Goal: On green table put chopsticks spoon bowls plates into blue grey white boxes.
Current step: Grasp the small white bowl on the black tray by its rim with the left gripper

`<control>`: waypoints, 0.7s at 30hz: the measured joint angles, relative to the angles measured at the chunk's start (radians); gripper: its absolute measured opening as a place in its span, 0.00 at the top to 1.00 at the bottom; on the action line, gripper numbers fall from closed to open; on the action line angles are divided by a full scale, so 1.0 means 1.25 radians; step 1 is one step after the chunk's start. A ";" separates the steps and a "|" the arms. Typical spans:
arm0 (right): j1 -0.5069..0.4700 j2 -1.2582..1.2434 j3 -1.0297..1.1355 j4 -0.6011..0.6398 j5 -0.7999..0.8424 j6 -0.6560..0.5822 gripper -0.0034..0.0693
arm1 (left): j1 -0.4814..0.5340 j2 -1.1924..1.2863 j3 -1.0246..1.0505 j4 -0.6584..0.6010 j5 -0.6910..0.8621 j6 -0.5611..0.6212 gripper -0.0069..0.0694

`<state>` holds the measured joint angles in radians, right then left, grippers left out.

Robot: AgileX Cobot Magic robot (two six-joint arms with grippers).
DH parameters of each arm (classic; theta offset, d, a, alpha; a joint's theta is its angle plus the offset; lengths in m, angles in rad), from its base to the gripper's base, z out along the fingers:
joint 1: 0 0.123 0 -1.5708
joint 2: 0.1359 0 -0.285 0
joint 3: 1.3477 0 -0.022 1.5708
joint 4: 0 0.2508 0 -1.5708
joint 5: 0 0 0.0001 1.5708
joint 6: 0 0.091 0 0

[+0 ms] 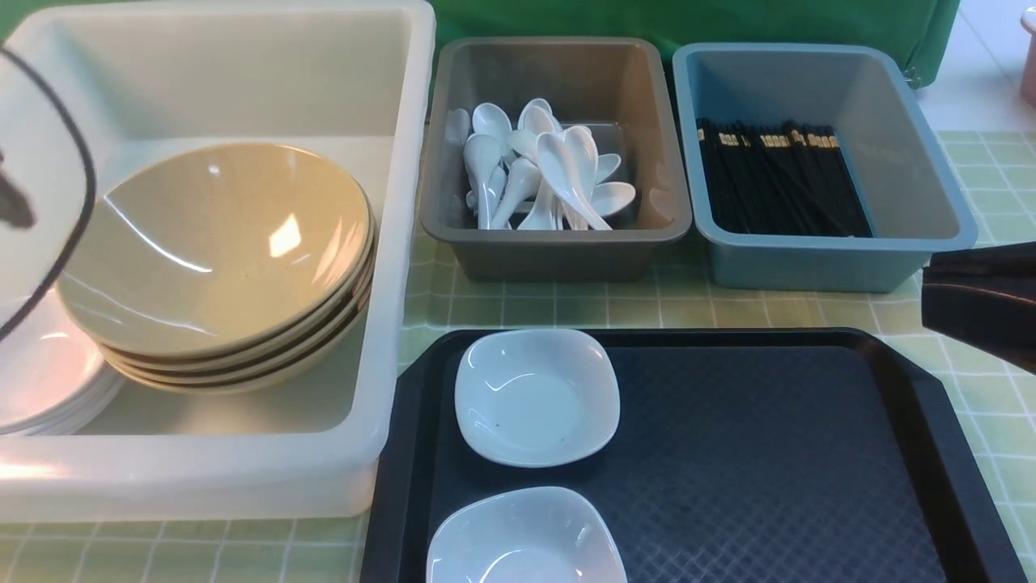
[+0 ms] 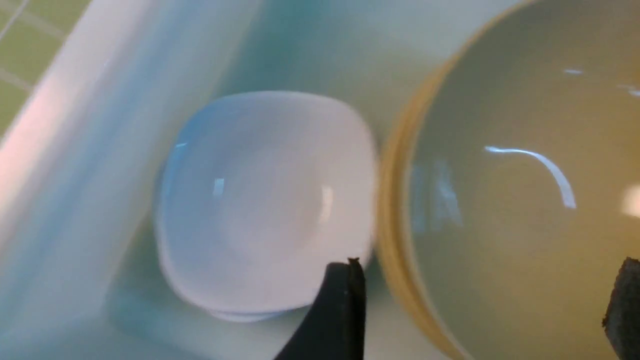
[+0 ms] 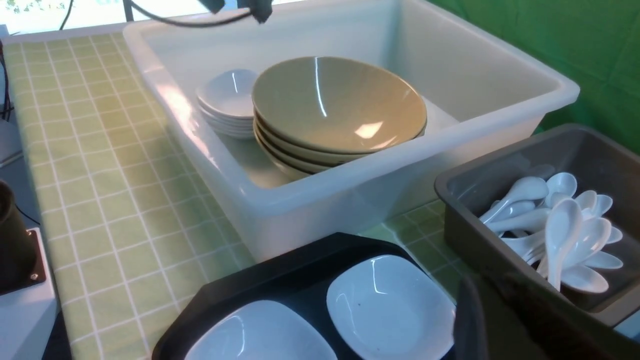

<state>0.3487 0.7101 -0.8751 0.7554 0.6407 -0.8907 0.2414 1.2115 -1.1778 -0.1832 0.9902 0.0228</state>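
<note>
The glossy tan bowls [image 1: 218, 243] sit nested in a stack inside my white box [image 1: 396, 267]. A pile of small white squarish plates [image 2: 260, 200] lies just beside them in the same box. White spoons [image 1: 550, 174] lie heaped in the grey box [image 1: 558, 259], and black chopsticks [image 1: 777, 182] with gold bands lie side by side in the blue box [image 1: 817, 263]. All three boxes stand on the green gridded worktop [image 1: 647, 304]. Two more plates, one [image 1: 536, 397] behind the other [image 1: 526, 538], rest on the left part of the black tray [image 1: 769, 453]. My left jaws are spread wide and empty above the white box, one tip over the plate pile's edge and the other over the top bowl. My right jaws are pressed together, holding nothing I can see, near the blue box's near right corner.
</note>
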 joint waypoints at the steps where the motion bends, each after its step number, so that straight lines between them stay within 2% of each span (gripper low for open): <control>1: 0.000 0.000 0.000 0.000 0.000 0.000 0.89 | -0.031 -0.021 -0.002 -0.050 0.003 0.063 0.06; 5: 0.000 0.000 0.000 0.000 0.001 0.001 0.89 | -0.156 -0.044 -0.006 -0.206 0.048 0.252 0.07; 7: 0.000 0.000 0.000 0.000 0.002 0.001 0.89 | -0.219 -0.027 -0.009 -0.268 0.081 0.291 0.10; 8: 0.000 0.000 0.000 0.000 0.002 0.001 0.89 | -0.226 -0.025 -0.009 -0.277 0.084 0.294 0.11; 10: 0.000 0.000 0.000 0.000 0.007 0.001 0.89 | -0.307 0.019 -0.009 -0.314 0.121 0.312 0.15; 12: 0.000 0.000 0.000 0.000 0.010 0.001 0.89 | -0.348 0.043 -0.009 -0.318 0.140 0.329 0.16; 15: 0.000 0.000 0.000 0.000 0.019 0.001 0.89 | -0.476 0.113 -0.009 -0.282 0.181 0.348 0.16; 19: 0.000 0.000 0.000 0.000 0.031 0.001 0.89 | -0.636 0.205 -0.009 -0.161 0.184 0.333 0.16; 21: 0.000 0.000 0.000 0.000 0.034 0.001 0.89 | -0.668 0.231 -0.009 -0.133 0.184 0.325 0.16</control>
<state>0.3487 0.7101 -0.8751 0.7554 0.6834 -0.8898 -0.5935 1.5009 -1.1885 -0.3488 1.2200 0.4289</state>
